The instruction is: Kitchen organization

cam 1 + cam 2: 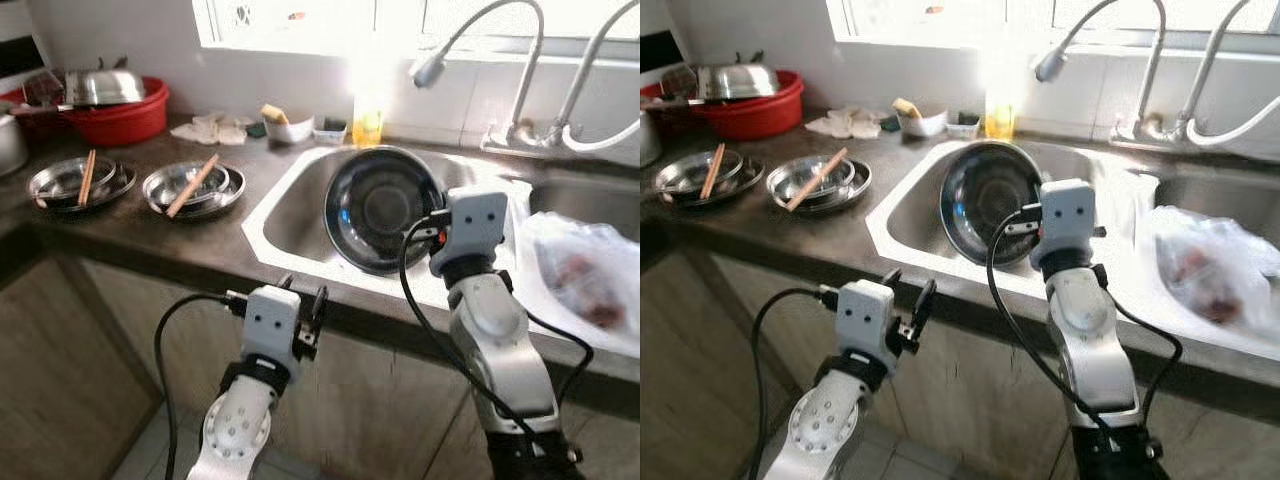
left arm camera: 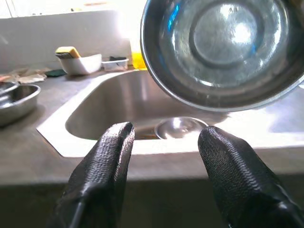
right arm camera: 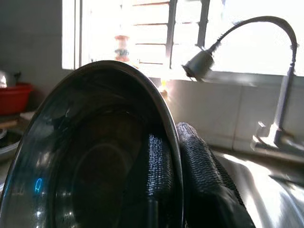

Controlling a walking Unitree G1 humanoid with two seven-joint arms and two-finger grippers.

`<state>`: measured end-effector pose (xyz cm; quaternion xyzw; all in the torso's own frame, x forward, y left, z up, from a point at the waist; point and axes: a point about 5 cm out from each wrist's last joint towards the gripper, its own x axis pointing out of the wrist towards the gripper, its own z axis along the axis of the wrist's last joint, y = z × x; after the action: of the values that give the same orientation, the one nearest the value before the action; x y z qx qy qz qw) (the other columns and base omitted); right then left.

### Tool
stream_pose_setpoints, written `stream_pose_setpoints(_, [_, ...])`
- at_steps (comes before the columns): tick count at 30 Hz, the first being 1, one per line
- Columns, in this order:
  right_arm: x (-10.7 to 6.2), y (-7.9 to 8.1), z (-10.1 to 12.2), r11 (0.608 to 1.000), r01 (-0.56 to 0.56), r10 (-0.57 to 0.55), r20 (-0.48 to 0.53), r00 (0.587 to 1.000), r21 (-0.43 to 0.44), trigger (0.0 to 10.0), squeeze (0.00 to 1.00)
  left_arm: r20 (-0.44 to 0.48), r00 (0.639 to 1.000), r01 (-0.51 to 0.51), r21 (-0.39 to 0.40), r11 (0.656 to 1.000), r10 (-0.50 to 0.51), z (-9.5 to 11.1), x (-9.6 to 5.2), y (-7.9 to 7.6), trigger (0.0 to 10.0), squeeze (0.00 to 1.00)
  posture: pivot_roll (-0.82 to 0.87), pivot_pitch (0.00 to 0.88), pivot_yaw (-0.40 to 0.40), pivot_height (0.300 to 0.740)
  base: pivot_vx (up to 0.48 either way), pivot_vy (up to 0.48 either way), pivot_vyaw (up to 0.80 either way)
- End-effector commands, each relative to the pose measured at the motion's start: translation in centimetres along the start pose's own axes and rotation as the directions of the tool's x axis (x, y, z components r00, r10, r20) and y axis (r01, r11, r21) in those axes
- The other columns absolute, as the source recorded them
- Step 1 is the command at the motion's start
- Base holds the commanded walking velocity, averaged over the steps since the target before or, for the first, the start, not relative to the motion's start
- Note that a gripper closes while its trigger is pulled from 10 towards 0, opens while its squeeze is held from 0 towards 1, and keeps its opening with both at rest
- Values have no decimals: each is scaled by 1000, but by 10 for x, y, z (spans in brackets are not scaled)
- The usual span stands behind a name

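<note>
My right gripper (image 3: 173, 175) pinches the steel bowl's (image 1: 380, 210) rim over the sink (image 1: 290, 215); left gripper (image 2: 164, 156) hangs open.

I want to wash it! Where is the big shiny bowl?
The round steel bowl is tilted above the steel sink, its rim pinched by the right end effector.

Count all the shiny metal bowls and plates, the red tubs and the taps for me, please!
Shiny steel bowls and plates: 6, one big round bowl pinched by the right gripper over the sink, one bowl in the sink, two bowls on two shallow plates with wooden chopsticks on the counter.
Red plastic tubs: 1.
Curved metal taps: 2.
Total: 9.
</note>
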<state>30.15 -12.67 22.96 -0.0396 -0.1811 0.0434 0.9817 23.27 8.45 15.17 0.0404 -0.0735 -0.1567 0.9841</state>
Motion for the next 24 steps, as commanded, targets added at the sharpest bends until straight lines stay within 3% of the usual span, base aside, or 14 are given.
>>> stream_pose_setpoints(1, [4, 2, 5, 1000, -4, 4, 23, 1000, 14, 10000, 0, 0, 1000, -17, 10, 1000, 17, 1, -1, 5, 10000, 0, 82, 41, -9, 740, 420, 0, 0])
stream_pose_setpoints(7, [7, -8, -1, 999, 34, -33, -18, 999, 10, 10000, 0, -11, 1000, -19, 3, 1000, 19, 0, -1, 4, 10000, 0, 82, 47, -8, 740, 0, 0, 0])
stream_pose_setpoints(14, [13, -21, -18, 998, 61, -64, -145, 987, -25, 10000, 0, -12, 1000, -15, -6, 1000, 15, 0, -1, 3, 10000, 0, 79, 54, -8, 740, 0, 0, -796])
stream_pose_setpoints(16, [15, -23, -21, 998, 63, -67, -162, 985, -28, 10000, 0, -13, 1000, -15, -7, 1000, 15, 0, -1, 2, 10000, 0, 80, 55, -11, 740, 0, 0, 0])
stream_pose_setpoints(19, [17, -24, -29, 998, 57, -64, -223, 973, -42, 10000, 0, -13, 1000, -15, -6, 1000, 15, 0, -1, 2, 10000, 0, 80, 57, -12, 740, 0, 0, 0])
stream_pose_setpoints(21, [19, -25, -45, 999, 38, -42, -336, 941, -19, 10000, 0, -14, 1000, -16, -5, 1000, 16, 0, -1, 2, 10000, 0, 81, 60, -16, 740, 0, 0, 0])
stream_pose_setpoints(24, [21, -25, -57, 1000, 25, -24, -412, 911, -2, 10000, 0, -16, 1000, -17, -4, 1000, 17, 0, -1, 2, 10000, 0, 81, 60, -16, 740, 0, 0, 0])
